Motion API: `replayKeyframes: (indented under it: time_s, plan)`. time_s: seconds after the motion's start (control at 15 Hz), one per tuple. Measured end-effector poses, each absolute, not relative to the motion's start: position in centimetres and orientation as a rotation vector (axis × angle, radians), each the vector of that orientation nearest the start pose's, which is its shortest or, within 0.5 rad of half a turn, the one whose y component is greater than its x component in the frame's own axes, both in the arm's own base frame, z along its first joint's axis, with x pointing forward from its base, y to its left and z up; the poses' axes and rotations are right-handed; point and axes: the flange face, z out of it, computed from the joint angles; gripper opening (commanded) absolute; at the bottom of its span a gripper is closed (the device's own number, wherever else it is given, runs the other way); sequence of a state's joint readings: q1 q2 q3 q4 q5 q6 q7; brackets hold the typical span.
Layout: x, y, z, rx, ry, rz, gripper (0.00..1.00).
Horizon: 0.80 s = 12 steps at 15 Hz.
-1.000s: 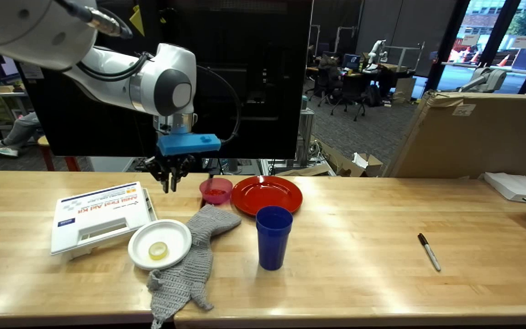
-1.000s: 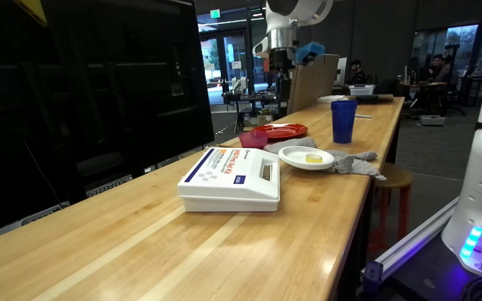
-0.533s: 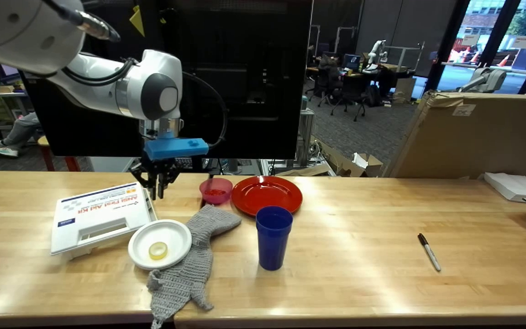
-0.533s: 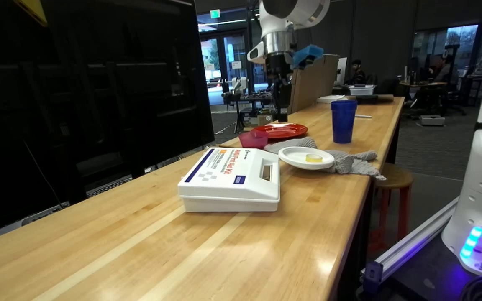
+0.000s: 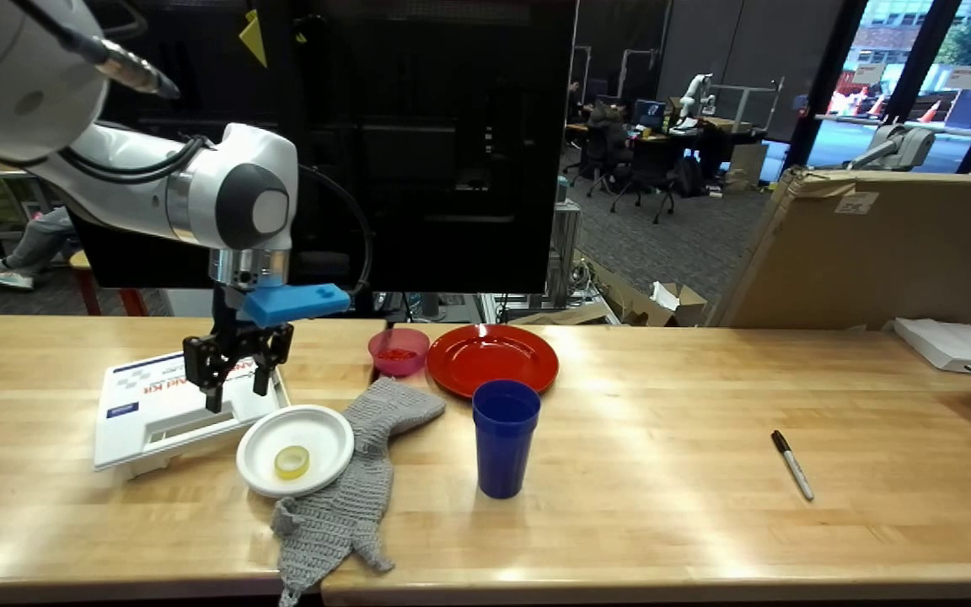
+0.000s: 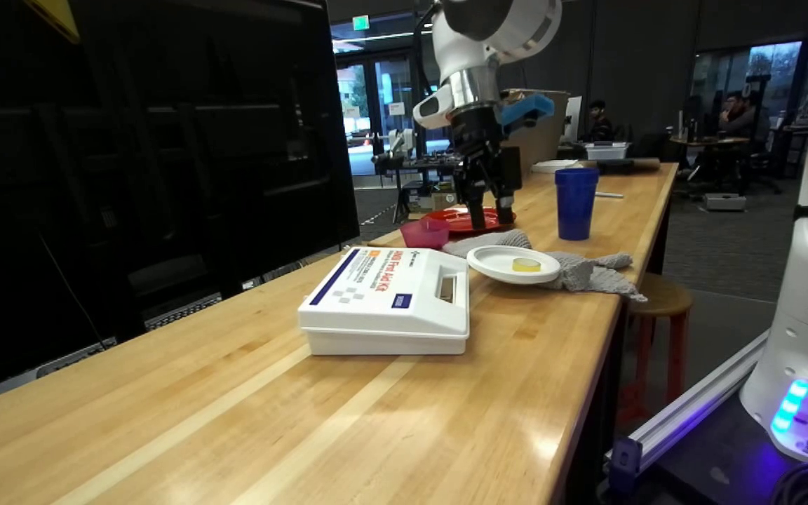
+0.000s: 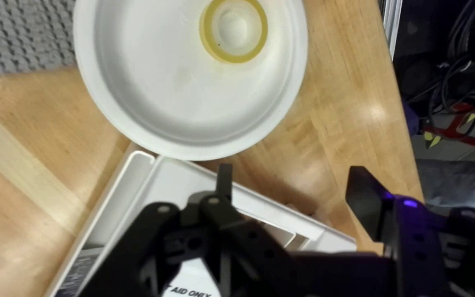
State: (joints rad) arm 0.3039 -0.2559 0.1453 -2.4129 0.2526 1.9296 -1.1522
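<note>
Gripper (image 7: 291,181): fingers apart, hanging near the kit (image 6: 383,326)
White plate (image 7: 142,70): beside kit, a yellow ring (image 6: 526,265) in it
Cloth (image 5: 367,455): at white plate's edge
Cup (image 5: 504,451): upright near red plate (image 5: 490,362)

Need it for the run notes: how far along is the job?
Done: the tool stands open, nothing between its jaws; no finished placement can be confirmed from these views. In hand: it hangs above the first aid kit, near the white plate, touching neither. Left: apparently any grip, since the yellow ring lies ungripped on the white plate.
</note>
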Motion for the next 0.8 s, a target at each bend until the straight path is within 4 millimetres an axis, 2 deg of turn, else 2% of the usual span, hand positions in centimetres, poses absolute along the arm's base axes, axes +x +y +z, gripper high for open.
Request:
replayKeyframes:
  time_s: [0.33, 0.6, 0.8]
  plan:
    - [36.4, 19.7, 37.6, -1.89, -2.147, 0.192, 1.0]
    - [36.1, 19.9, 36.4, -1.871, -2.221, 0.122, 1.0]
    - [35.1, 20.7, 36.0, -1.847, -2.273, 0.11, 1.0]
